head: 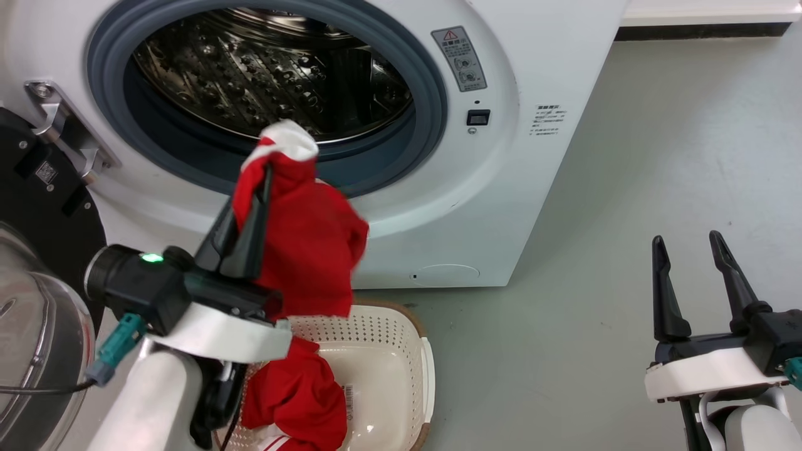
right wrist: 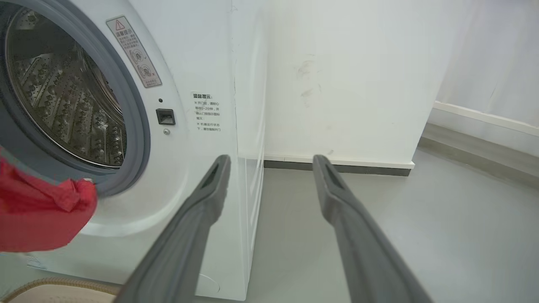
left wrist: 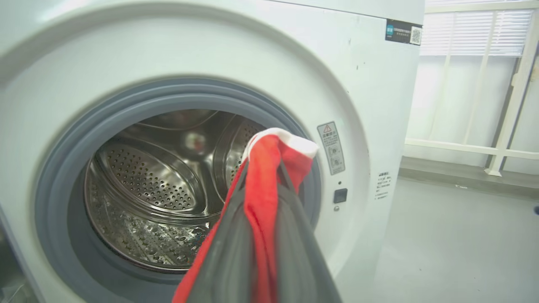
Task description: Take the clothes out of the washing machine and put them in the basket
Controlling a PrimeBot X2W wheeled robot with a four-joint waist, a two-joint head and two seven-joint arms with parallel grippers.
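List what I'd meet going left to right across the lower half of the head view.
glass door → left gripper, clamped on the red garment → basket → bare grey floor → right gripper, fingers apart and holding nothing.

Head cam: high, looking down at washer front and basket. Wrist cams: low, close, left facing the drum head-on, right obliquely. All share drum.
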